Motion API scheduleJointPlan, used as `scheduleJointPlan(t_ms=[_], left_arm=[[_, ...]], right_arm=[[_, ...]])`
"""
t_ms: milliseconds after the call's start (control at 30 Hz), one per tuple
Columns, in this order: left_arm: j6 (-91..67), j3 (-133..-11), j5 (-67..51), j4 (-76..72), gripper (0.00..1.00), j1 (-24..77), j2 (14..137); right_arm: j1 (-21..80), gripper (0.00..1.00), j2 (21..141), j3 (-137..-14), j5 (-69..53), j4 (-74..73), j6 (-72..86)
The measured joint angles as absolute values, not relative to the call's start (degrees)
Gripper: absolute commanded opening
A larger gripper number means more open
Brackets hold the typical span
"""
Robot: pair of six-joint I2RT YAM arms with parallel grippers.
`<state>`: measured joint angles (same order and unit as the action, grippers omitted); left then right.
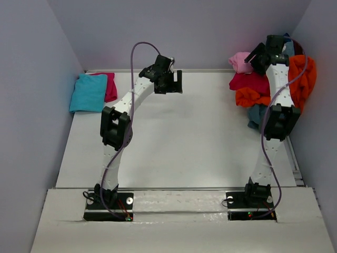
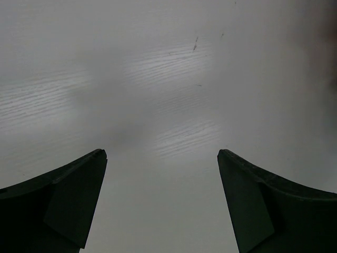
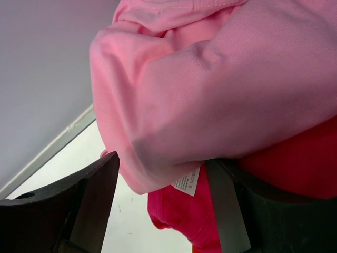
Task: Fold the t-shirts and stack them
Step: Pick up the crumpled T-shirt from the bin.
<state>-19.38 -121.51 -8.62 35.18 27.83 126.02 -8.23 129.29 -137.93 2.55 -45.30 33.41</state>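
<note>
Top external: stack point(image 1: 88, 92) at 10 o'clock, heap point(image 1: 251, 90) at 2; left fingers point(image 2: 68, 203) wide, right fingers point(image 3: 92, 203) around pink shirt point(image 3: 221, 95), grip unclear.

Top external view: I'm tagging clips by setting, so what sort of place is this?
Likely a lab-style robot test cell: a white table boxed in by plain grey walls, the left arm and right arm bolted at its near edge, and a heap of t-shirts in the far right corner.

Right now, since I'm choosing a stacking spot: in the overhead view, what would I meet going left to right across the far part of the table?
folded turquoise t-shirt → folded magenta t-shirt → left gripper → light pink t-shirt → right gripper
</note>
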Motion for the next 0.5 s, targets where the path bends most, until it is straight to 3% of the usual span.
scheduleJointPlan(t_ms=[167, 233, 300, 367, 500], left_arm=[[-19.31, -121.49, -8.54, 35.46, 0.99, 27.81, 125.95], [-19.31, -121.47, -8.54, 35.46, 0.99, 27.81, 125.93], [-19.29, -121.43, -8.51, 35.44, 0.99, 27.81, 125.91], [-19.27, -121.08, -8.49, 35.44, 0.99, 27.77, 125.82], [-19.27, -120.46, -8.49, 35.46, 0.99, 27.73, 125.80]], right_arm=[[-8.23, 0.61, 130.69, -137.93, 1.91, -44.88, 33.39], [-8.25, 0.47, 130.91, -137.49, 1.56, -44.60, 33.41], [-8.25, 0.23, 130.89, -136.97, 1.48, -44.23, 33.43], [-8.32, 0.09, 130.89, -136.18, 0.95, -43.79, 33.43], [-8.58, 0.07, 130.89, -135.52, -0.08, -43.62, 33.43]])
